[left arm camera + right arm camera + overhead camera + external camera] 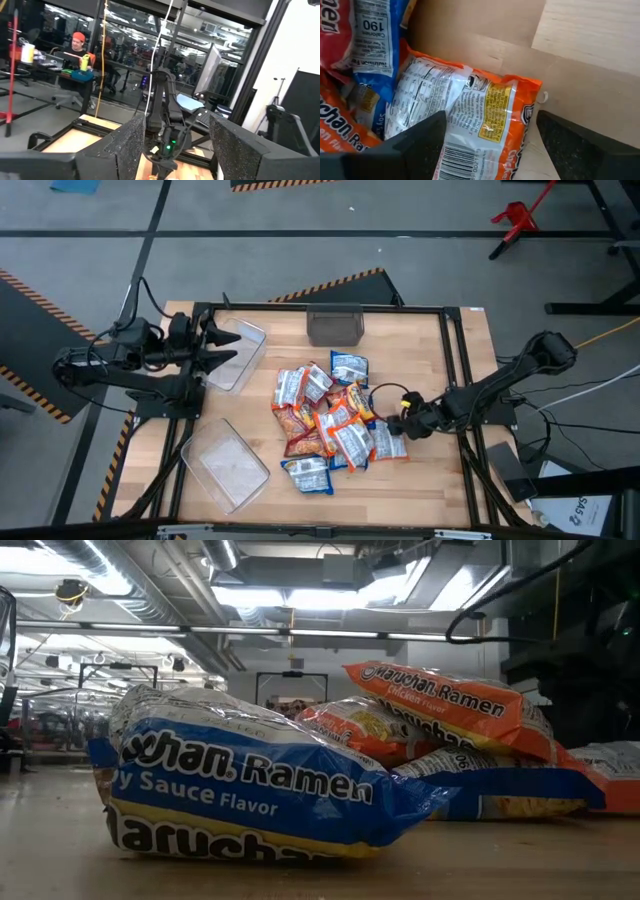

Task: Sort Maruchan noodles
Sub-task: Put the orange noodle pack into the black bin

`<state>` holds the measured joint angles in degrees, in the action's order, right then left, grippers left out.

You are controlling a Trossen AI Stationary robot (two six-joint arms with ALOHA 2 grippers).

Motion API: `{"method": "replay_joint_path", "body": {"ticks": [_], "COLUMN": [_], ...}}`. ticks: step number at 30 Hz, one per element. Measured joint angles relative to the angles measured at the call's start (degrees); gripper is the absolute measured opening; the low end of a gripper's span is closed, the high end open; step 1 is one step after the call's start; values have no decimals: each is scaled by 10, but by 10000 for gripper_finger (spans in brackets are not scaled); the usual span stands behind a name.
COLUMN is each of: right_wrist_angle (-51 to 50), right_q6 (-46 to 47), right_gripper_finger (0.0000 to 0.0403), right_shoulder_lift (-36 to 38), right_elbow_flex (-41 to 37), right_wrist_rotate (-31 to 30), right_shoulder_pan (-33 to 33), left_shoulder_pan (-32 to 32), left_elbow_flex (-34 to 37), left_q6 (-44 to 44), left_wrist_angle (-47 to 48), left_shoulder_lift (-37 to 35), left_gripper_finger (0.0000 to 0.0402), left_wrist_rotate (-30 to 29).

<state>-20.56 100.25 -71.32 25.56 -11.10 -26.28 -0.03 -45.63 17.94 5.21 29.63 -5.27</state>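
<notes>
Looking straight down, I see the Maruchan noodles (328,425), a heap of small flat crinkly plastic ramen packets in blue-and-white, orange-and-white and red-orange, piled in the middle of the pale wooden table (420,360). My right gripper (393,425) sits low at the heap's right edge, over an orange-and-white packet (470,115) that lies back-side up with its nutrition panel and barcode showing. In the right wrist view its two dark fingers (417,137) stand wide apart, one over the packet and the other over bare wood just beside it; I cannot tell whether they touch anything.

My left gripper (222,348) waits at the table's left side, over the edge of a clear rectangular plastic bin (237,355), its jaws half open and empty. A second clear rectangular bin (225,463) lies near the front left, and a darker bin (334,326) sits at the far edge, behind the heap.

From table height, a blue-and-white soy sauce flavor packet (240,790) fills the foreground, with orange packets (445,705) stacked behind it.

Beyond the table, the left wrist view shows a person in a red cap (77,42) seated at a desk.
</notes>
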Motion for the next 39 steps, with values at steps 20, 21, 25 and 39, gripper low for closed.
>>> {"method": "replay_joint_path", "body": {"ticks": [20,21,25,39], "right_wrist_angle": [-59,-82,-213,-378], "right_q6": [0,-1,-1,-261], "right_gripper_finger": [15,9,6,1], "right_shoulder_lift": [22,27,46,46], "right_elbow_flex": [32,47,124,374], "right_wrist_rotate": [-17,-26,-81,-273], "right_shoulder_pan": [1,1,1,185], "left_shoulder_pan": [0,0,0,0], "left_elbow_flex": [0,0,0,0], "left_q6": [-5,-5,-5,-5], "left_wrist_angle": [3,3,3,3], "left_shoulder_lift": [0,0,0,0], "left_gripper_finger": [212,212,212,212], "left_wrist_rotate": [-34,-37,-51,-77]}}
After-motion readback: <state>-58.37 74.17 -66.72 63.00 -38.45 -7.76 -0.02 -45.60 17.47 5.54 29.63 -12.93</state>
